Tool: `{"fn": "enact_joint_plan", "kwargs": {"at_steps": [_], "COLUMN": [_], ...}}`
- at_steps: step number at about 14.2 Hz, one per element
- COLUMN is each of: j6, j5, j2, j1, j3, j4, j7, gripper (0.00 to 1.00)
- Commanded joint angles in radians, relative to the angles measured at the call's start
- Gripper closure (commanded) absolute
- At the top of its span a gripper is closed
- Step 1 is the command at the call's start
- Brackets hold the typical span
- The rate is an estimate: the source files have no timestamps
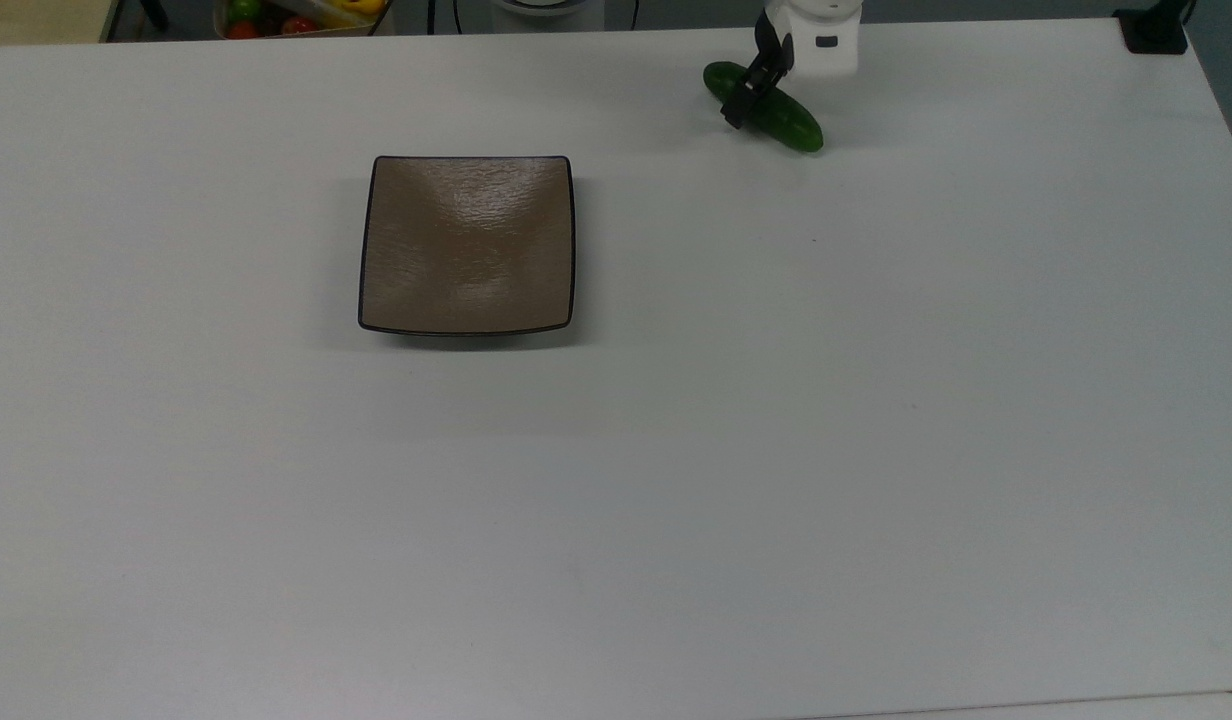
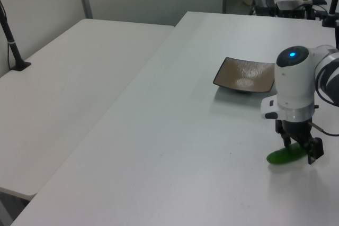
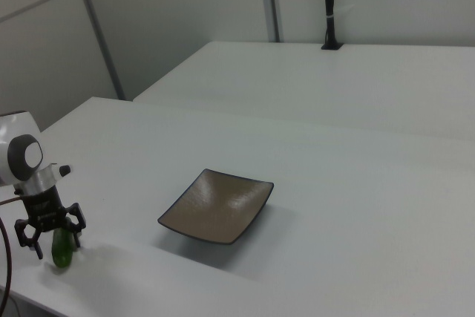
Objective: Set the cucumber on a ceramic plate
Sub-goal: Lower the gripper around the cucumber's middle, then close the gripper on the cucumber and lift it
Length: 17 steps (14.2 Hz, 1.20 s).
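The dark green cucumber lies at an angle on the white table near the top view's upper edge, to the right of the plate. My gripper stands open and low over its middle, one finger on each side. In the left view the gripper straddles the cucumber near the table surface. The right view shows the gripper around the cucumber in the same way. The square brown ceramic plate sits bare and apart from them, also seen as the plate and the plate.
A box of colourful produce sits beyond the table's far edge at the top view's upper left. A black post base stands at the upper right corner. A second white table adjoins on the left view's left.
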Motion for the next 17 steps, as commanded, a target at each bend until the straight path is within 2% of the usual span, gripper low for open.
{"fn": "enact_joint_plan", "kwargs": {"at_steps": [1,3,9,15,16,17], "j6": [0.021,0.019,0.018,-0.037,-0.042,-0.050], "j5": [-0.027,-0.027,-0.027,-0.024,-0.022,-0.022], "j2": [0.009,0.007,0.000,-0.082,-0.085,-0.092], "j1": [0.009,0.009,0.008,-0.030,-0.044,-0.048], "j3": [0.000,0.000,0.000,-0.008,-0.016,-0.045], "j4": [0.001,0.001,0.003,0.050,0.059,0.073], "j7": [0.035,0.040,0.040,0.115,0.115,0.115], "gripper": [0.51,0.61,0.61,0.61,0.61,0.61]}}
